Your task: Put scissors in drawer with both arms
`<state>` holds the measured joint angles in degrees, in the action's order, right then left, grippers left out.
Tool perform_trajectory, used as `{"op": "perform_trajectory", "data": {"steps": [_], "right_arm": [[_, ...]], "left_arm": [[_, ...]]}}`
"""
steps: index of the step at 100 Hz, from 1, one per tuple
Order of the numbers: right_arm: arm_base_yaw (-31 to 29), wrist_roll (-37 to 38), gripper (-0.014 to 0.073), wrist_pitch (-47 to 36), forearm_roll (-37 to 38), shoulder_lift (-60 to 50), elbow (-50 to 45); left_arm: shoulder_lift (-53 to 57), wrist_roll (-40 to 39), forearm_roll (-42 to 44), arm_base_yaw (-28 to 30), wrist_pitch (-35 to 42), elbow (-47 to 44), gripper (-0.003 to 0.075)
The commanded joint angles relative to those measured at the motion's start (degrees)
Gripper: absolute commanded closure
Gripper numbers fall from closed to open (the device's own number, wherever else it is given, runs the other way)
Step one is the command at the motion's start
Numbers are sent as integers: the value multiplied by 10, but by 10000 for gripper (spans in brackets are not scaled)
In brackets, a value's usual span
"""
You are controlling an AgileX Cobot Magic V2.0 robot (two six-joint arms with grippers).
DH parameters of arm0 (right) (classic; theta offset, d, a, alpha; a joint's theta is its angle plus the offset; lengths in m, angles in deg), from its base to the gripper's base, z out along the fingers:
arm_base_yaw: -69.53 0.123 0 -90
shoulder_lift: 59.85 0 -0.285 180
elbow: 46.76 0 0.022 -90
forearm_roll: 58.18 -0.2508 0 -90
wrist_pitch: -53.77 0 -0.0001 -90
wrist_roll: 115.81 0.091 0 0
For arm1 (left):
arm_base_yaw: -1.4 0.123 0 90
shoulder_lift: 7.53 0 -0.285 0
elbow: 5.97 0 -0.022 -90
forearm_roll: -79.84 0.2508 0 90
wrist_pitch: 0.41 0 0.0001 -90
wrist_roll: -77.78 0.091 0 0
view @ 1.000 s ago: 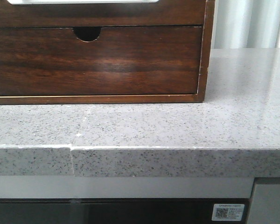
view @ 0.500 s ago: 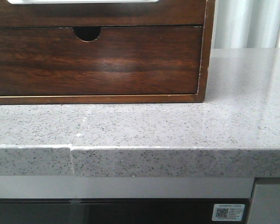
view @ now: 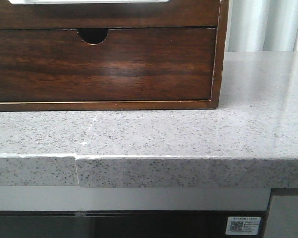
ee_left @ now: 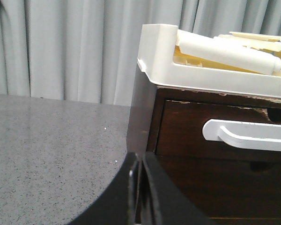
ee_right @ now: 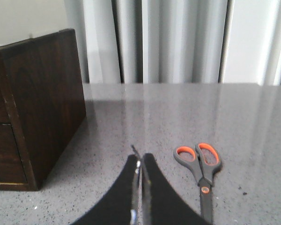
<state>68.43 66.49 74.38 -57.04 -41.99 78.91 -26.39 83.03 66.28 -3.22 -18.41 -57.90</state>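
Scissors (ee_right: 202, 174) flat on the grey worktop (ee_right: 253, 122), well apart from the wooden cabinet (ee_right: 42, 103); long axis running toward the right claw's camera, orange-lined handles at the far end, blades pointing near. Right claw (ee_right: 140, 187) closed on nothing, just beside the scissors. Left claw (ee_left: 139, 183) closed, empty, near the cabinet's corner. Drawer (ee_left: 215, 136) shut.
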Motion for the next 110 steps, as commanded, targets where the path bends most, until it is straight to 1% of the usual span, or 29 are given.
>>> {"op": "perform_trajectory", "data": {"steps": [1,11,27,81,84,89,94,95,97,99,100,101,102,103,104,105,106,107,108,109,110], "right_arm": [[-2,-2,662,10,3,54,62],[-2,-2,662,43,4,99,102],[-2,-2,662,30,4,137,119],[-2,-2,662,25,9,150,119],[-2,-2,659,24,9,150,119],[-2,-2,622,24,10,150,119],[-2,-2,545,21,15,150,119],[-2,-2,531,21,16,150,119],[-2,-2,466,20,22,150,119],[-2,-2,429,18,26,150,119],[-2,-2,411,18,29,150,119],[-2,-2,374,17,34,150,119],[-2,-2,336,15,39,150,119],[-2,-2,317,15,42,150,119],[-2,-2,299,14,45,150,119],[-2,-2,263,13,49,150,119],[-2,-2,246,12,55,150,119],[-2,-2,230,11,58,150,119],[-2,-2,200,9,63,150,119],[-2,-2,172,6,65,150,119],[-2,-2,160,6,65,150,119]], "left_arm": [[-58,9,-4,1,1,59,741],[-103,32,-2,1,-7,91,741],[-136,32,-2,1,3,102,741],[-143,32,-7,1,6,101,741],[-143,32,-5,2,9,101,740],[-143,32,-5,3,9,101,736],[-144,32,-5,3,10,101,698],[-144,32,-5,3,10,101,678],[-144,32,-5,3,10,101,640],[-144,33,-5,3,10,101,610],[-144,33,-3,3,10,101,576],[-144,33,-2,3,10,101,558],[-144,34,1,3,10,101,519],[-144,35,3,3,10,101,499],[-144,36,7,3,10,101,458],[-144,37,9,3,10,101,437],[-144,37,10,3,10,101,416],[-144,37,13,3,10,101,375],[-144,37,14,3,10,101,355],[-144,37,16,3,10,101,316],[-144,37,17,3,10,101,299]]}}
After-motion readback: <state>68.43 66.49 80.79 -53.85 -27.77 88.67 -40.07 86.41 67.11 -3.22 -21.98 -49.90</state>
